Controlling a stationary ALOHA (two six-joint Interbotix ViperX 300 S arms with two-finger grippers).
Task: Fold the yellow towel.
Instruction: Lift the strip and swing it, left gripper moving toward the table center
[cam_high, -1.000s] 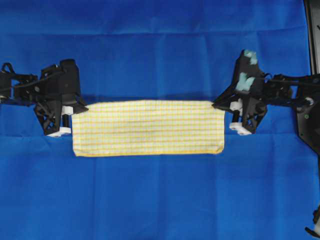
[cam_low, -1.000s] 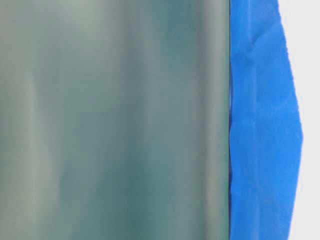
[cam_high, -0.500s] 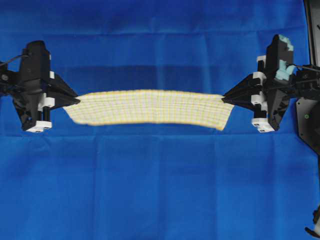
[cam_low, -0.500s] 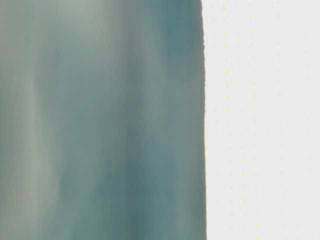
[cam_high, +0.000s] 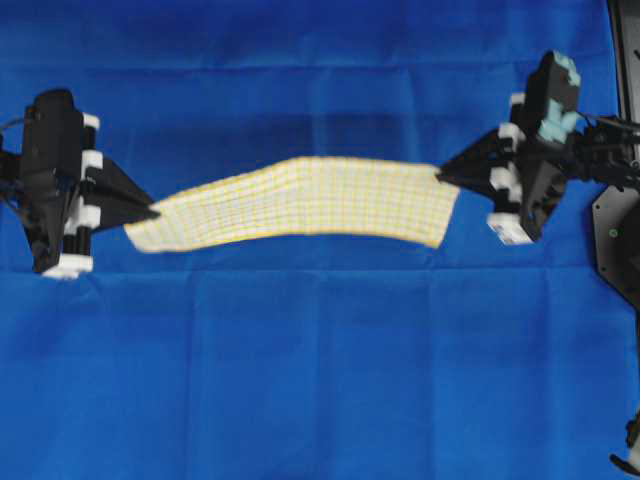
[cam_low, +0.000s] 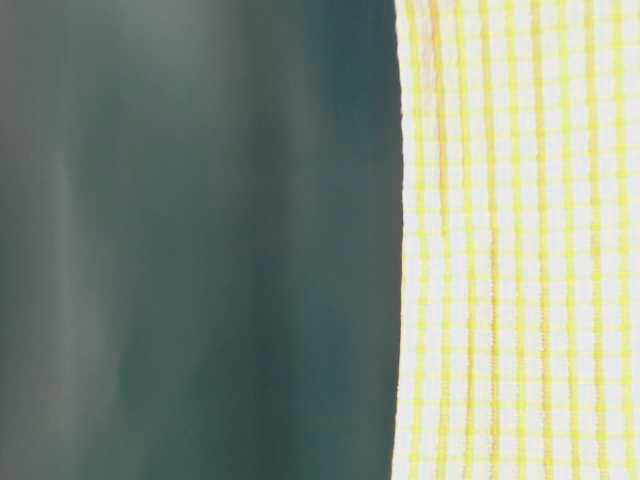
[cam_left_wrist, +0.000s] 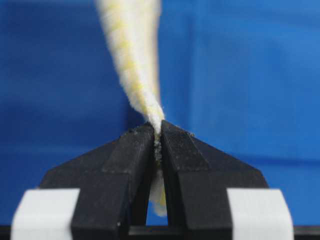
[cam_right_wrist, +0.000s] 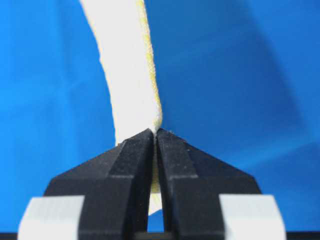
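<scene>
The yellow towel (cam_high: 300, 200), a folded strip of fine yellow-and-white checks, hangs stretched in the air between both grippers above the blue cloth. My left gripper (cam_high: 152, 212) is shut on its left end; in the left wrist view the cloth (cam_left_wrist: 134, 65) is pinched between the black fingertips (cam_left_wrist: 137, 145). My right gripper (cam_high: 441, 172) is shut on the right end, the towel (cam_right_wrist: 131, 75) rising from its closed tips. The right end sits farther back than the left. In the table-level view the towel (cam_low: 520, 240) fills the right side, close to the lens.
A large plain blue cloth (cam_high: 320, 380) covers the whole table. Black arm hardware (cam_high: 615, 230) stands at the right edge. A blurred dark grey-green surface (cam_low: 200, 240) blocks the left of the table-level view.
Both grippers lifted the towel off the blue cloth and moved apart, stretching it. The right end has since moved back, tilting the strip; the towel now fills the table-level view's right side.
</scene>
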